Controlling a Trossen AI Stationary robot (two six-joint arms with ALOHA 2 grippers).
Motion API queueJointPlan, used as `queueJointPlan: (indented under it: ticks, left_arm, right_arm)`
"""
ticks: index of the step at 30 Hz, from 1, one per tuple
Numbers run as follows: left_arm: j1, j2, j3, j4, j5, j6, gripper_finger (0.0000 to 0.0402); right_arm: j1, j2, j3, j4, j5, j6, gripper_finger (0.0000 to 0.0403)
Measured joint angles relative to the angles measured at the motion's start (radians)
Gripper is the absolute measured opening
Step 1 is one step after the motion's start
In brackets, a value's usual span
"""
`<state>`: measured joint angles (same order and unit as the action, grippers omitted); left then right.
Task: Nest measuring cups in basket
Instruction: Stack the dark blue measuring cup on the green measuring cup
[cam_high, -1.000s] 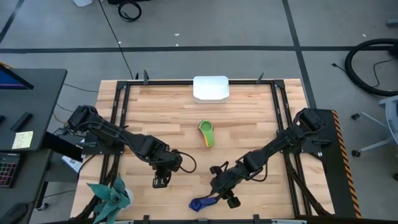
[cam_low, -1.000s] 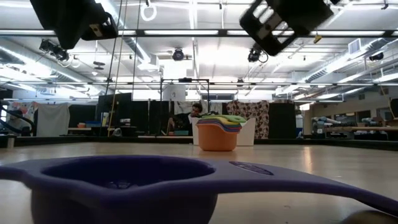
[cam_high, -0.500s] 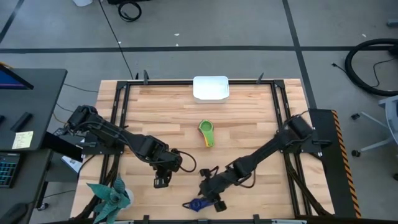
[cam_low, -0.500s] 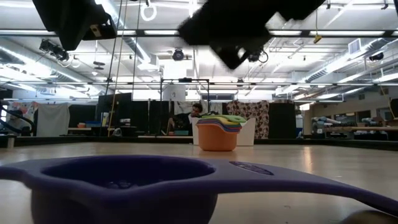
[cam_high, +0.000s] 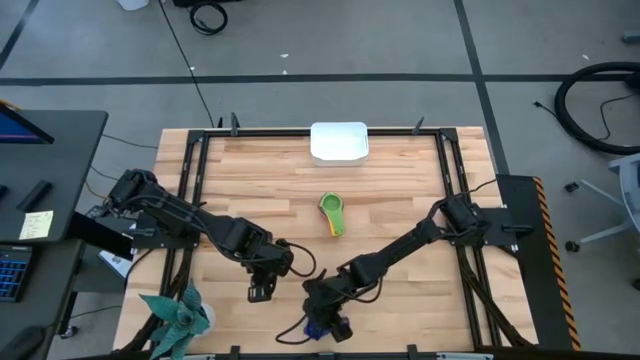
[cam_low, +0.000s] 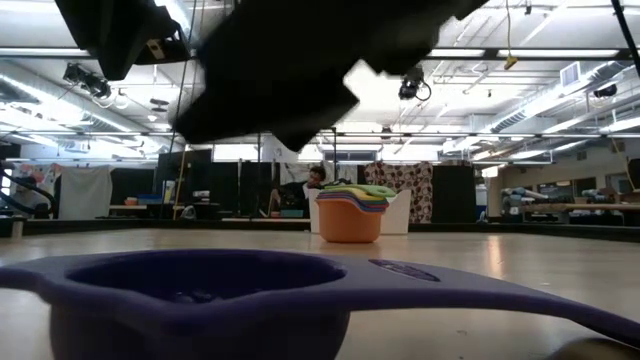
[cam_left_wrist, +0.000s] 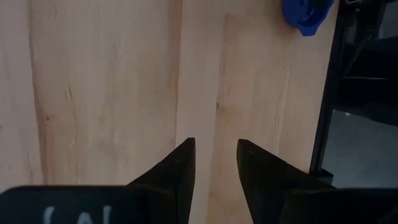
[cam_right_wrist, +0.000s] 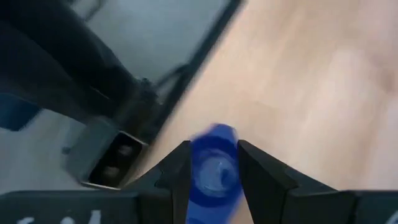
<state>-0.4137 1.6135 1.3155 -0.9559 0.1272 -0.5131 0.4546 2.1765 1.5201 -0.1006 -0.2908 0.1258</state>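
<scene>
My right pincer (cam_right_wrist: 211, 163) hangs over the dark blue plastic measuring cup (cam_right_wrist: 212, 171) at the wooden surface's (cam_high: 400, 190) near edge. Fingers part open, straddling it, nothing gripped yet; cup's long axis runs along the gap btwn them, directly below. Left pincer (cam_left_wrist: 212, 163) waits nearby, slightly open, empty. White shallow basket (cam_high: 339, 141) sits at the far edge, well apart.

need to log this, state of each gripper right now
left gripper: open, empty, over bare table.
right gripper: open, fingers either side of the dark blue cup, not yet gripping.
</scene>
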Motion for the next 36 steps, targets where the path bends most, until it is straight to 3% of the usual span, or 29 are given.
queueJointPlan:
  ticks: [6,12,26,31,36]
  left_arm:
    - [0.0,0.0,0.0,-0.001,0.0,0.028,0.0123]
    - [0.0,0.0,0.0,-0.005,-0.001,0.056,0.0123]
    - [0.003,0.0,0.0,-0.001,-0.004,0.061,0.0123]
    - [0.003,0.0,0.0,0.001,-0.024,0.06,0.0123]
    - [0.007,0.0,0.0,0.004,-0.029,0.061,0.0123]
  right_arm:
    - [-0.01,0.0,-0.001,-0.042,0.086,0.007,0.0133]
    - [-0.025,0.0,-0.001,-0.058,0.031,0.092,0.0133]
    - [-0.023,0.0,-0.009,-0.074,0.065,0.117,0.0133]
    - [-0.021,0.047,-0.008,-0.012,-0.008,0.171,0.0133]
    - [-0.006,0.086,-0.002,-0.021,0.006,0.169,0.0133]
